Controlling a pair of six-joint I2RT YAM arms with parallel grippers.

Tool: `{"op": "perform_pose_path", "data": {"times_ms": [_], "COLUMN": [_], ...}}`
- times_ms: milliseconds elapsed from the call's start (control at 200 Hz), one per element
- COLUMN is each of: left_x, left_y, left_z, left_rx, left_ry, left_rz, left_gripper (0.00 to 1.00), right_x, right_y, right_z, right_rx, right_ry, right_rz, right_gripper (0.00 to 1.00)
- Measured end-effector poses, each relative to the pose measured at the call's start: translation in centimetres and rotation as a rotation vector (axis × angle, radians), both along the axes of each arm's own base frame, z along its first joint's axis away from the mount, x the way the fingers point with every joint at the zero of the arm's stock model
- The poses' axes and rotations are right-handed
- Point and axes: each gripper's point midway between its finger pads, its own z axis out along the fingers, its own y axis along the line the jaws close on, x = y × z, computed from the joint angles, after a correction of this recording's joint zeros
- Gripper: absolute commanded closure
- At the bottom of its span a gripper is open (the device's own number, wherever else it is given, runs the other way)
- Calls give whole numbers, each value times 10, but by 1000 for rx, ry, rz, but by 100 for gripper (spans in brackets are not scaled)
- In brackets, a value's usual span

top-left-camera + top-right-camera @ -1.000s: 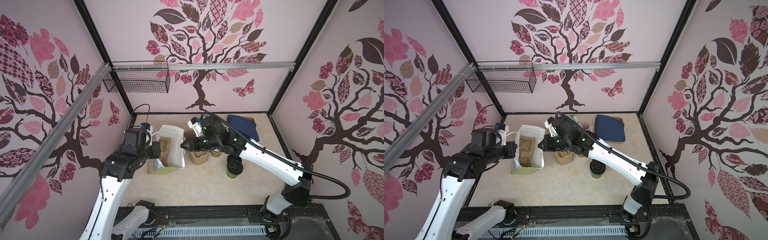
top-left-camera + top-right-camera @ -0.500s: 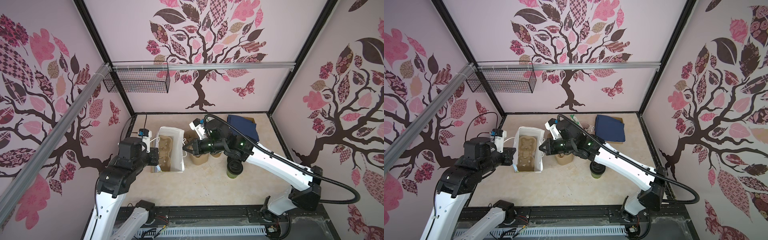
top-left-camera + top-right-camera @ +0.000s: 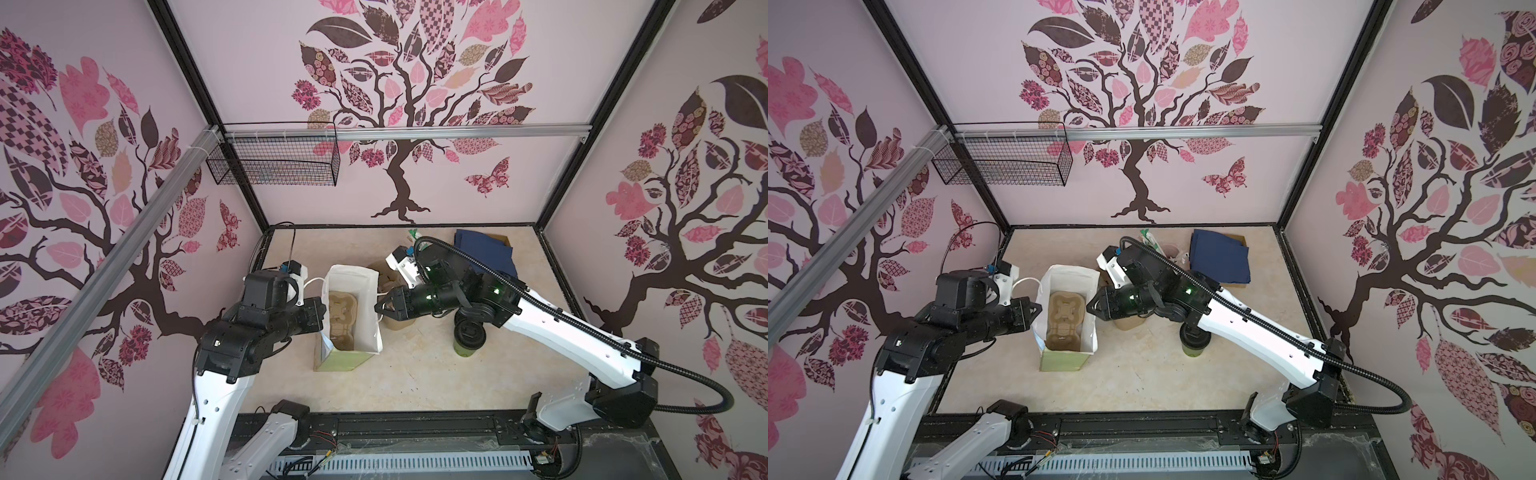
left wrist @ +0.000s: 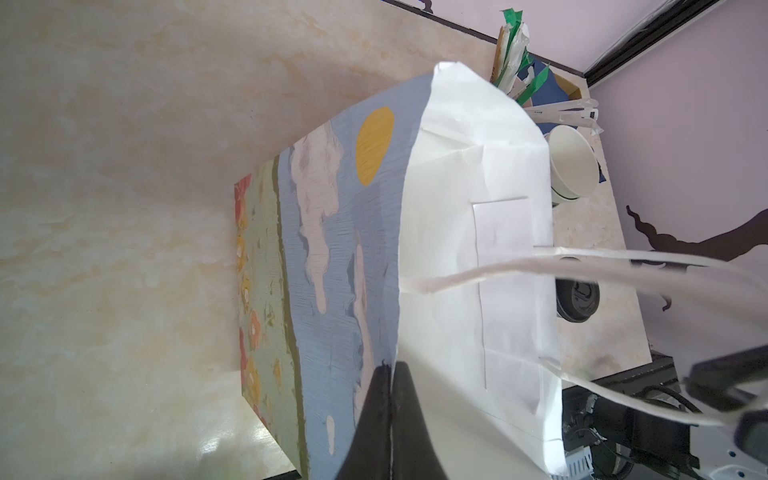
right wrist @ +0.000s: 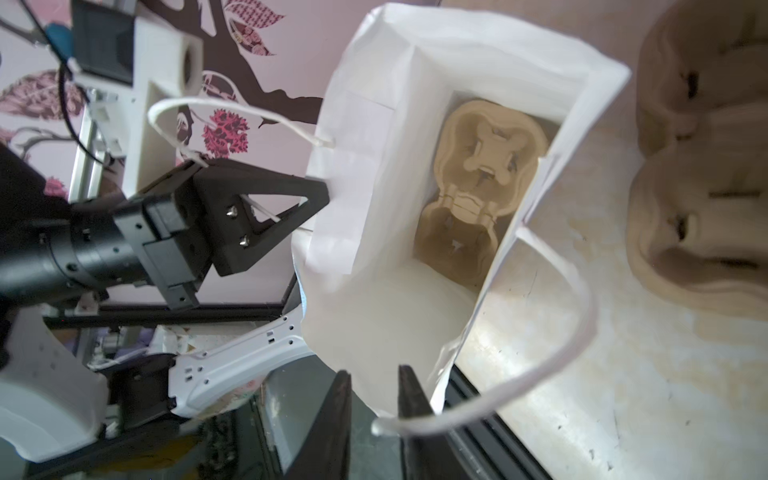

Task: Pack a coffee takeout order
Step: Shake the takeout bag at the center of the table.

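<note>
In both top views the right arm (image 3: 561, 328) is covering part of the navy napkin (image 3: 494, 249) and the far edge of the black lid (image 3: 469, 334) on the olive-green cup (image 3: 463, 352). In the right wrist view the paper bag (image 5: 374, 208) is hiding one end of the carrier (image 5: 478, 174) inside it, and a second carrier (image 5: 698, 166) is running off the picture's edge.

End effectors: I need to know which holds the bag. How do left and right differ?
The left end effector is shut, pinching the rim of the paper bag; the right end effector is open, the opposite rim's handle loose between its jaws. The left reaches from the side wall, the right from over the table. Both sit at the bag's top.
</note>
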Motion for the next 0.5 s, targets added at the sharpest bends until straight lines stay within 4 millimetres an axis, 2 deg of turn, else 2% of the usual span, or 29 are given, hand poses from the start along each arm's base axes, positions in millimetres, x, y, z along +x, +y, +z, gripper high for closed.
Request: {"op": "perform_pose_path", "data": {"times_ms": [35,115,265,395,500], "left_x": [-1,-2,2,7,10], "left_y": [0,-1,-1,4,6], "left_z": [-1,-2,-3,-3,-3], "left_rx": [-8,-25,-38,-34,-49], "left_ry": [3,3,1,-2,5], "left_rz": [5,17,33,76,116], "left_gripper": [100,100,100,100,100], "right_x": [2,6,16,24,25], "right_y": [-3,-11,-30,-49,-47], "right_z": [-1,8,54,91,110], "right_rx": [-20,-44,-44,-45,-23], "right_ry": [-6,-35,-147,-225,-240], "right_rz": [-13,-44,-113,-181,-186], "right_gripper": [47,43,41,50,57]}}
